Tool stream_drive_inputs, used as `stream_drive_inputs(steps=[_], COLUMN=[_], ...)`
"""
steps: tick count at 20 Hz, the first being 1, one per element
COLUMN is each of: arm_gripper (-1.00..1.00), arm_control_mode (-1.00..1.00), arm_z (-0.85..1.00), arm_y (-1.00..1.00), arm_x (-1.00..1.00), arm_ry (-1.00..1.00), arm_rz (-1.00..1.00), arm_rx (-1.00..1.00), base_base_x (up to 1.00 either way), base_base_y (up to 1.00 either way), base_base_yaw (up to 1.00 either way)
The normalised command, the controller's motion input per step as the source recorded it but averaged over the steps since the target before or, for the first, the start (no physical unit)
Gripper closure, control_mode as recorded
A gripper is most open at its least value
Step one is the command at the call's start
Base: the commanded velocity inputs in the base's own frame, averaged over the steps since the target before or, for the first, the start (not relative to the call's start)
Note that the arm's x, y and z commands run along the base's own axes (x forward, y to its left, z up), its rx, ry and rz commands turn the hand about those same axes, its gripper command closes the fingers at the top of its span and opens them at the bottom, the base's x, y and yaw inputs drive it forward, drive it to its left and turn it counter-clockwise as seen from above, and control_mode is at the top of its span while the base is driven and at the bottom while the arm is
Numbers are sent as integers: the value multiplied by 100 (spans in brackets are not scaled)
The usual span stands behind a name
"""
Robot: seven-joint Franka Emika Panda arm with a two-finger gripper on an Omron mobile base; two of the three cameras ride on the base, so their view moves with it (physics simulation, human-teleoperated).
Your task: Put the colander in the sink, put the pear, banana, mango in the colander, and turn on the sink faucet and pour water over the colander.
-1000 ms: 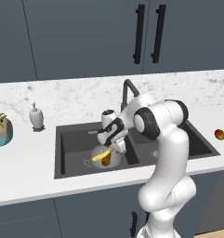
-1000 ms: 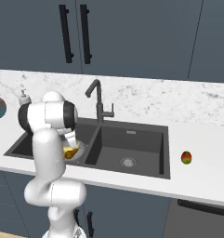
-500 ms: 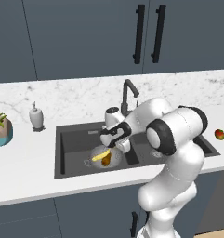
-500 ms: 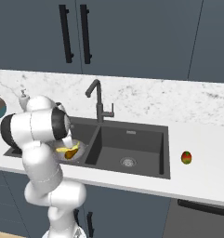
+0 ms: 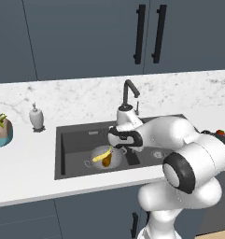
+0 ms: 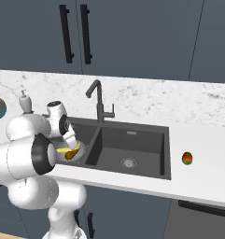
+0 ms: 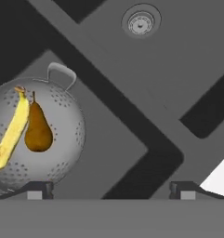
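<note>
Inside, silvery perforated colander [image 7: 39,139] with banana [image 7: 11,132] beside pear [image 7: 38,130].

Marble counter [image 6: 198,140] bears mango [image 6: 187,158], soap bottle [image 5: 36,116], perhaps planter [image 5: 2,132].

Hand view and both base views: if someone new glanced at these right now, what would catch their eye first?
Probably the colander in the left basin of the sink, with the yellow banana and brown pear lying side by side in it. Next, the mango, alone on the white counter right of the sink. The tool hangs open above the sink, holding nothing.
</note>
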Motion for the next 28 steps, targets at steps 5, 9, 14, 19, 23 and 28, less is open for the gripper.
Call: stream_drive_inputs(steps=[5, 9, 14, 19, 23, 28], arm_gripper=[-100, -100, -100, -100, -100, -100], arm_control_mode=[-100, -100, -100, -100, -100, -100], arm_z=[32, 23, 25, 32, 31, 26], arm_y=[-48, -66, -75, -83, -75, -80], arm_x=[-57, -55, -33, -6, 1, 7], arm_ry=[-1, -10, -2, -1, 0, 1], arm_rz=[25, 13, 2, 4, 5, 3], arm_rx=[0, 0, 0, -4, -15, -17], base_base_x=[0, 0, 0, 0, 0, 0], base_base_y=[0, 0, 0, 0, 0, 0], base_base_yaw=[0, 0, 0, 0, 0, 0])
